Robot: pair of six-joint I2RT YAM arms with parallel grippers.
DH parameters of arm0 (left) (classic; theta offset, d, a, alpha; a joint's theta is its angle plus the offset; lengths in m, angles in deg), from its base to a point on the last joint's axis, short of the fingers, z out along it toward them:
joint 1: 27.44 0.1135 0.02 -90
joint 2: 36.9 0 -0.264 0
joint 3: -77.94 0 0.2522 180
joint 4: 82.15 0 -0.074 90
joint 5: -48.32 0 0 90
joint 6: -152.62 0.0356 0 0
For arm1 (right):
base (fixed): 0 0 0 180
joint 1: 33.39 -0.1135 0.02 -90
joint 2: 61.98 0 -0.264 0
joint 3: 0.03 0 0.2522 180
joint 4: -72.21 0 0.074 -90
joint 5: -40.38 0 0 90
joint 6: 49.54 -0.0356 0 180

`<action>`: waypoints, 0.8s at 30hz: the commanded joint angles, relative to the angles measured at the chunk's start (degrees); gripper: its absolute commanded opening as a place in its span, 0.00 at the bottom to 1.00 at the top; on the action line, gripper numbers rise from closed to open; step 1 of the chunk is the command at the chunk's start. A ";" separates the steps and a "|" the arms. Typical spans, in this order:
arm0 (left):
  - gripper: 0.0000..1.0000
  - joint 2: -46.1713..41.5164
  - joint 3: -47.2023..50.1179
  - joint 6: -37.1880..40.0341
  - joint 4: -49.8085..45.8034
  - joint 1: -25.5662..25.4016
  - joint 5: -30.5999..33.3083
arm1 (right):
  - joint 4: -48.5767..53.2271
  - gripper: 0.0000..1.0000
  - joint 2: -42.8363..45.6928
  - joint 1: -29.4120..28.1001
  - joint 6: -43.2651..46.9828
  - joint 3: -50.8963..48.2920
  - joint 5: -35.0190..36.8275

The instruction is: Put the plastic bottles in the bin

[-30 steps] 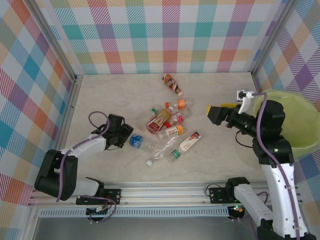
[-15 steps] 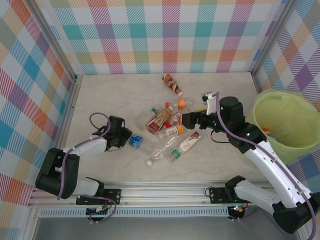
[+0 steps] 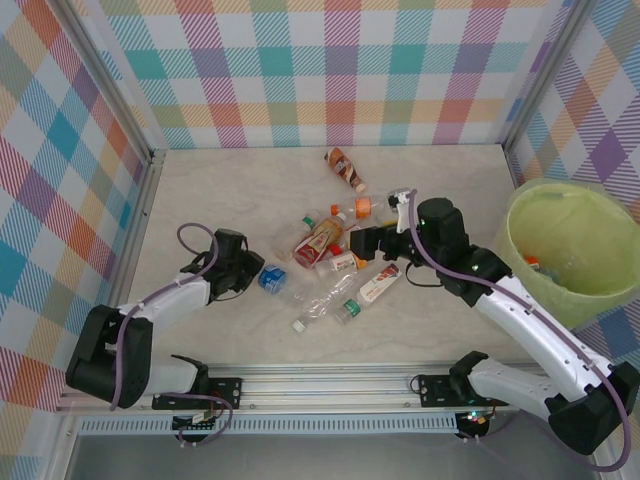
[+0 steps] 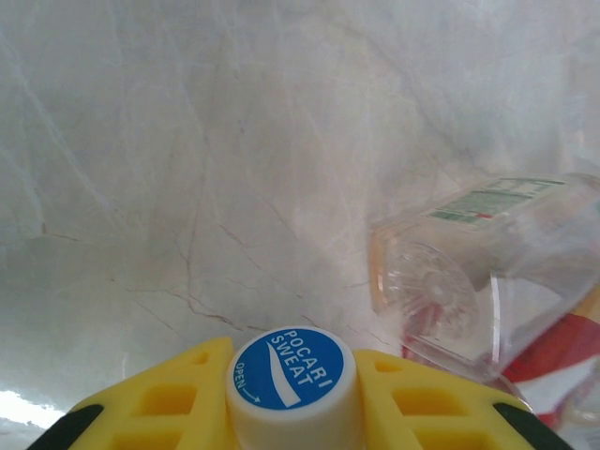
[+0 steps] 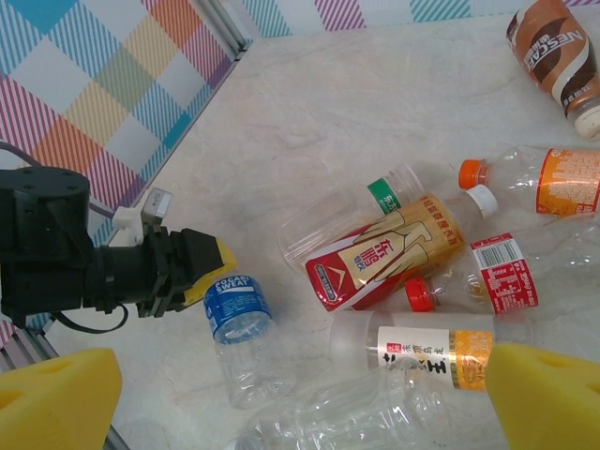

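A pale marble-patterned tabletop is sitting inside pastel plaid walls. Nearest the arm bases, crumpled clear plastic bottles are lying on their sides. Just beyond, on the left, the left gripper is reaching in low. Its yellow fingers are pressing together on the white-and-blue cap of a small clear bottle with a blue label, which is lying flat on the table.

At the centre, the right gripper is hovering with its yellow foam pads spread wide, holding nothing. Beneath it a red-and-gold labelled bottle is lying among other clear ones, an orange-capped, orange-labelled bottle beside it. Farther back, a brown bottle with a white cap is lying apart. The large round pale yellow-green plastic bin is standing at the right edge, well apart from the cluster.
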 commanded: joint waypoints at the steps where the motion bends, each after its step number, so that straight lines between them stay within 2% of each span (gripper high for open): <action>1: 0.00 -4.66 -0.63 2.59 1.96 -0.43 -1.06 | -4.23 1.00 -0.66 -1.28 -0.71 -1.35 2.35; 5: 0.00 -10.08 -1.04 5.99 4.96 -0.42 -2.20 | -6.00 1.00 -2.39 -2.73 -1.20 -2.14 4.42; 11: 0.00 -14.52 -4.16 13.08 10.40 -0.95 -10.11 | -8.07 1.00 -5.83 -4.08 -0.23 -1.55 1.88; 14: 0.00 -13.46 -6.68 15.78 12.75 -1.89 -15.36 | -9.53 1.00 -7.50 -4.41 -0.10 -1.36 -0.19; 17: 0.00 -10.75 -8.87 17.81 15.34 -3.85 -20.07 | -12.24 1.00 -9.10 -4.59 -0.32 -1.41 -5.34; 24: 0.00 -4.61 -12.83 19.05 20.78 -9.32 -23.71 | -13.07 1.00 -14.14 -5.02 0.23 -0.23 -15.77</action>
